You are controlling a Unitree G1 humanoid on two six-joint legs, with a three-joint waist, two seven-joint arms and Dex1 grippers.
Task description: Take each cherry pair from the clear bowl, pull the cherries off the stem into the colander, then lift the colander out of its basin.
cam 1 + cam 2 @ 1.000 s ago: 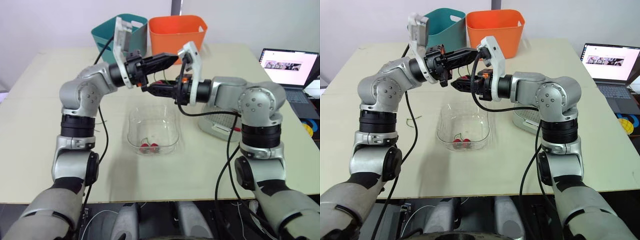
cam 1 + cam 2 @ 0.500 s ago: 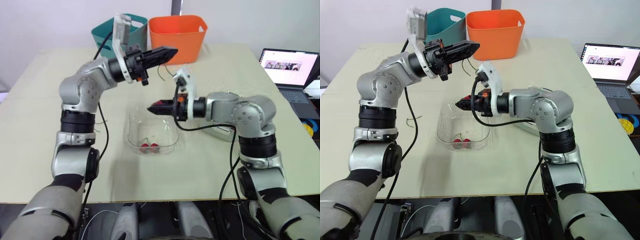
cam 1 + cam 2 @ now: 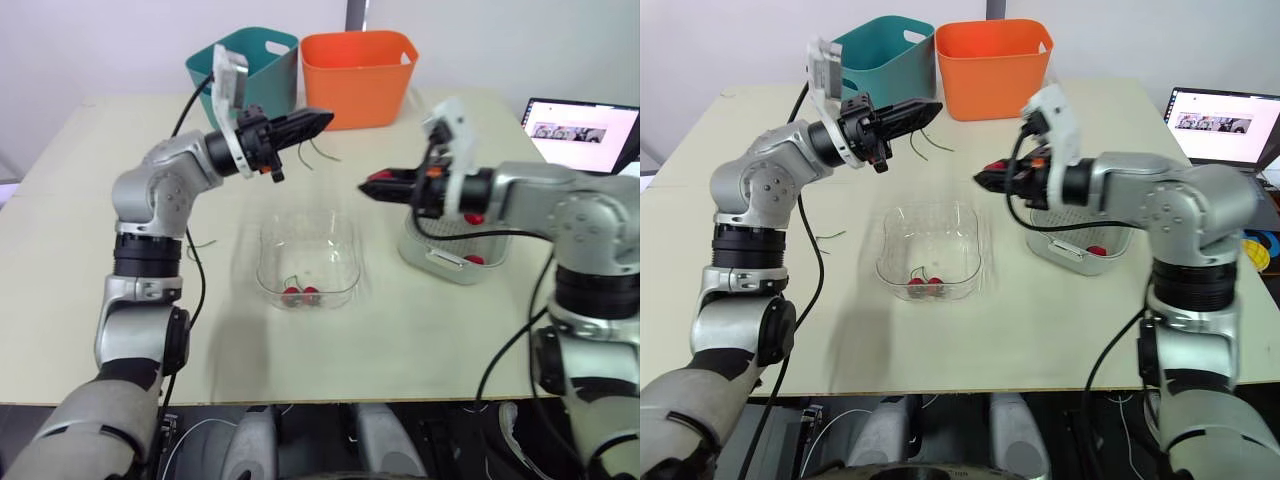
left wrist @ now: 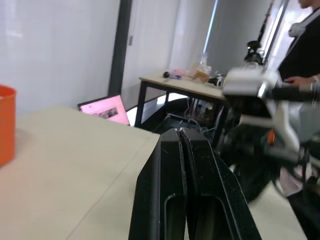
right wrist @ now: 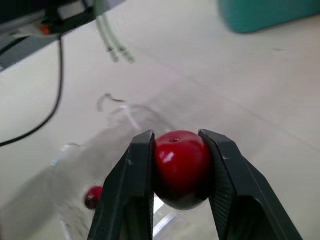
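My right gripper (image 3: 368,187) is shut on a single red cherry (image 5: 181,165) and hovers between the clear bowl (image 3: 305,250) and the white colander (image 3: 440,265), closer to the colander. My left gripper (image 3: 320,119) is shut, raised behind the bowl, with a green stem (image 3: 308,150) hanging from its tips. One cherry pair (image 3: 297,294) lies in the bowl near its front wall. Loose cherries (image 3: 1095,250) sit in the colander, which rests in its basin to the right of the bowl.
A teal bin (image 3: 245,60) and an orange bin (image 3: 360,60) stand at the back of the table. A laptop (image 3: 580,125) is open at the right edge. A loose stem (image 3: 200,242) lies left of the bowl. A person (image 4: 305,45) stands in the background.
My right gripper has swung right, from above the bowl toward the colander, carrying the cherry. The left gripper has drawn slightly left and toward me with the stem.
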